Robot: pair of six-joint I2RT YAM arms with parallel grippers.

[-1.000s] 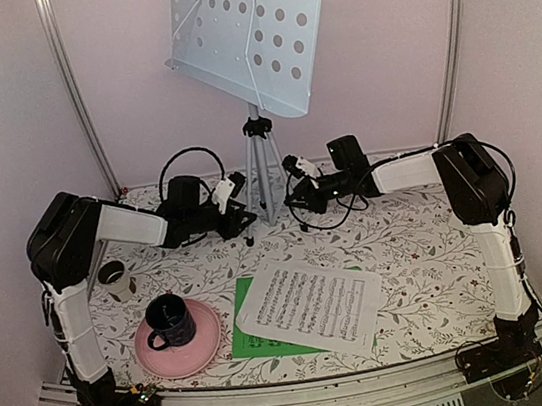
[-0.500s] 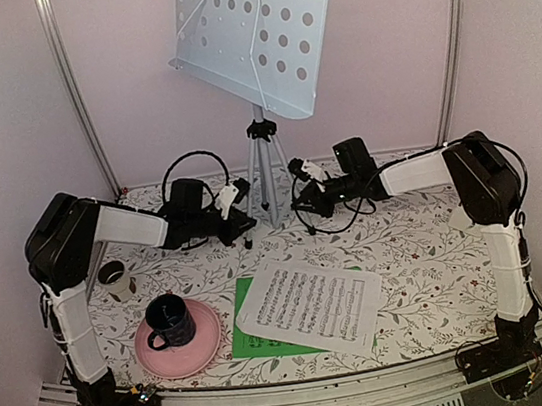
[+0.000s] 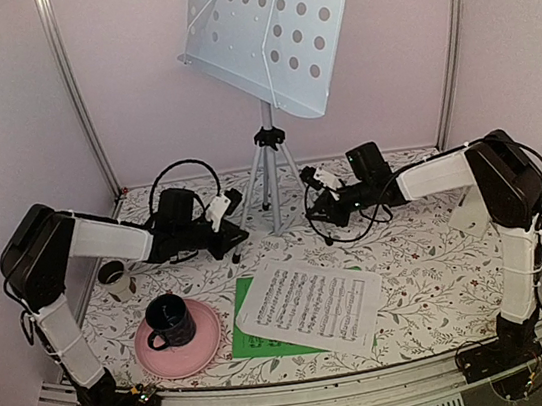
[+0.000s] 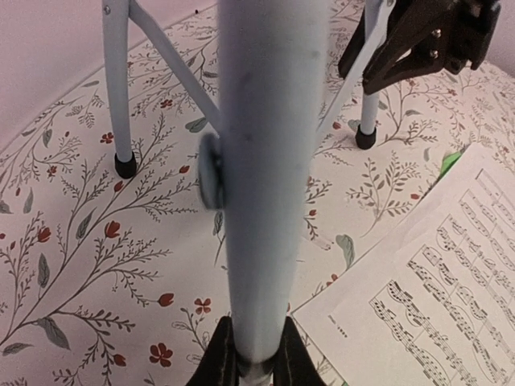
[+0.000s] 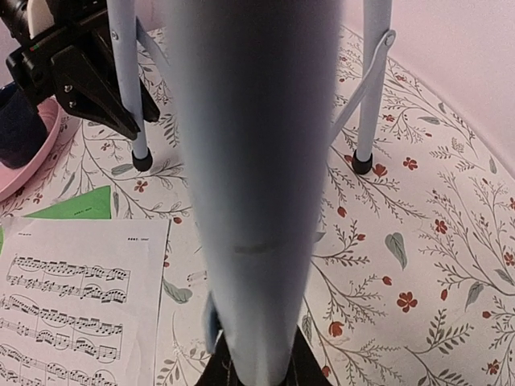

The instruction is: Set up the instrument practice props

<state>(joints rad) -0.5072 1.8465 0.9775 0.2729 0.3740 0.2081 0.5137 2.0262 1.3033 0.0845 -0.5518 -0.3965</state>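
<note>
Clamping one tripod leg (image 4: 269, 161) in the left gripper (image 4: 245, 366) and another in the right gripper (image 5: 253, 371), I am holding the music stand (image 3: 273, 36) upright. I am judging both arms should be moving together, so its feet land level, clear of the white sheet (image 3: 310, 303) just in front of it.

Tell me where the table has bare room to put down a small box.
Widest bare patch: front right, between the white sheet and the right arm. Crowded: front left with the mug and plate, and back centre, where the left tool and right tool hold the music stand legs.
</note>
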